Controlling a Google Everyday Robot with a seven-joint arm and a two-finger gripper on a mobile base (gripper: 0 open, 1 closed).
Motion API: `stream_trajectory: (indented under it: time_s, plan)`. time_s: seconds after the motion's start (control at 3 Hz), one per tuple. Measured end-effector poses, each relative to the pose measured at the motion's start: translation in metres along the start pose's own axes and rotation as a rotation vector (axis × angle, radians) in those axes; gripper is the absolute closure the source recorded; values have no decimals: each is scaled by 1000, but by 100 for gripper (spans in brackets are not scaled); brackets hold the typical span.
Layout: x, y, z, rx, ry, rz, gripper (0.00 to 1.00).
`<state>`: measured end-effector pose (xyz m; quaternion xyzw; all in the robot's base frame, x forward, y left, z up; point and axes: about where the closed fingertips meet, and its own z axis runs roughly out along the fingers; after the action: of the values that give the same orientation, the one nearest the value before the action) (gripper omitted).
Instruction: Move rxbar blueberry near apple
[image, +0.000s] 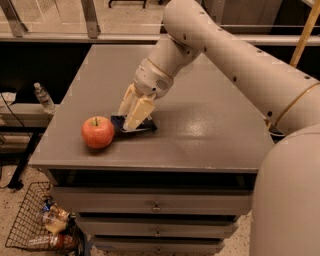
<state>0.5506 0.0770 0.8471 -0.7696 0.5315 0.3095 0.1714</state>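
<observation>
The rxbar blueberry (145, 126), a flat dark navy bar, lies on the grey table top (210, 125) just right of the apple (98, 132). The apple is round and red-orange with a short stem, and stands near the table's front left edge. The bar's left end is very close to the apple. My gripper (128, 122) points down onto the bar and covers its middle and left part. The large white arm reaches in from the right.
A clear plastic water bottle (44, 97) stands on a low shelf left of the table. A wire basket (35, 220) with packaged items sits on the floor at the lower left. Drawers (155, 205) run below the table top.
</observation>
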Motion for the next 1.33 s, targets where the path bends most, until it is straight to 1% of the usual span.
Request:
stream_trajectory:
  time_s: [0.33,0.67,1.0,1.33]
  plan:
    - [-1,-2,2,3,-2,-1,12]
    - [-2,-4,4,5,-4,-2,0]
    - [-5,0,-6,18,76,6,0]
    - [6,22,-42,123,164,74,0]
